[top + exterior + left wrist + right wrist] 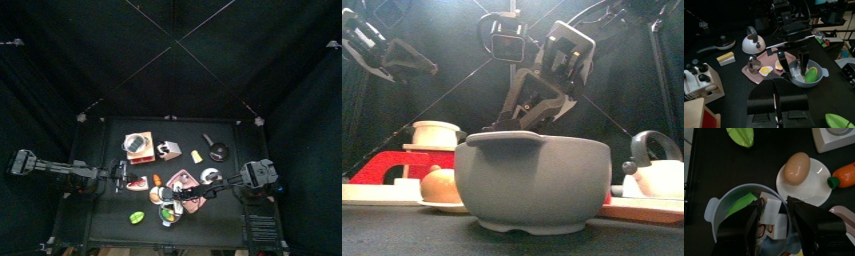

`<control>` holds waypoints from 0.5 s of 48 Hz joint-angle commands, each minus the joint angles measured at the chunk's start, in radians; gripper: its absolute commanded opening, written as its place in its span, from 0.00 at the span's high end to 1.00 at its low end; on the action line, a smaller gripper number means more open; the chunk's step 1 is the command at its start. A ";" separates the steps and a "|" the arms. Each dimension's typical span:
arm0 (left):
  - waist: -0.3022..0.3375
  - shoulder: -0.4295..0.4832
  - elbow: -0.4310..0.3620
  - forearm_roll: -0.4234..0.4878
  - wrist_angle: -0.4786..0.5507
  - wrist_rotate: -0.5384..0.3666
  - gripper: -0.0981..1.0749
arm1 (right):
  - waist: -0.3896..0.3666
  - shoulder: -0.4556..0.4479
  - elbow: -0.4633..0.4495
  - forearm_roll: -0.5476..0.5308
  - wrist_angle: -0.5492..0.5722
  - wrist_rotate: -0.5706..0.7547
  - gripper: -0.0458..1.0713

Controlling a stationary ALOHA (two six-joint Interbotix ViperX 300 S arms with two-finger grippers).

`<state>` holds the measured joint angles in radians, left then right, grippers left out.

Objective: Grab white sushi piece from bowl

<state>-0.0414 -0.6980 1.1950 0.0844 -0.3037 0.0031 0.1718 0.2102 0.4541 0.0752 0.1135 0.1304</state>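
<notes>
The white sushi piece (772,218) lies in the grey bowl (716,212) beside a green piece (743,203). My right gripper (773,204) reaches down into the bowl, open, with one jaw on each side of the white piece. In the front view the right gripper (527,118) dips behind the bowl's rim (529,140), which hides the sushi. The left wrist view shows the same gripper (793,62) over the bowl (819,79). My left gripper (777,86) (123,178) is shut and holds nothing. It rests left of the bowl.
An egg (796,168) sits on a white plate (817,195) right next to the bowl, with a carrot (844,177) beyond it. A green leaf (741,137), a white kettle (751,45) and a red block (389,165) stand around.
</notes>
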 commanded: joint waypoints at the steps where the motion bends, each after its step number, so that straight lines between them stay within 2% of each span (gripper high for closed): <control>1: 0.003 0.002 -0.014 -0.002 -0.009 0.002 0.94 | -0.002 -0.018 -0.026 -0.008 0.011 -0.002 0.28; 15: 0.003 0.002 -0.012 -0.002 -0.009 0.002 0.94 | -0.002 -0.029 -0.044 -0.017 0.035 -0.003 0.45; 24: 0.003 0.002 -0.012 -0.002 -0.009 0.002 0.94 | -0.002 -0.066 -0.060 -0.015 0.054 0.000 0.46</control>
<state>-0.0399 -0.6980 1.1950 0.0844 -0.3037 0.0031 0.1718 0.2056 0.4234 0.0552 0.1611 0.1289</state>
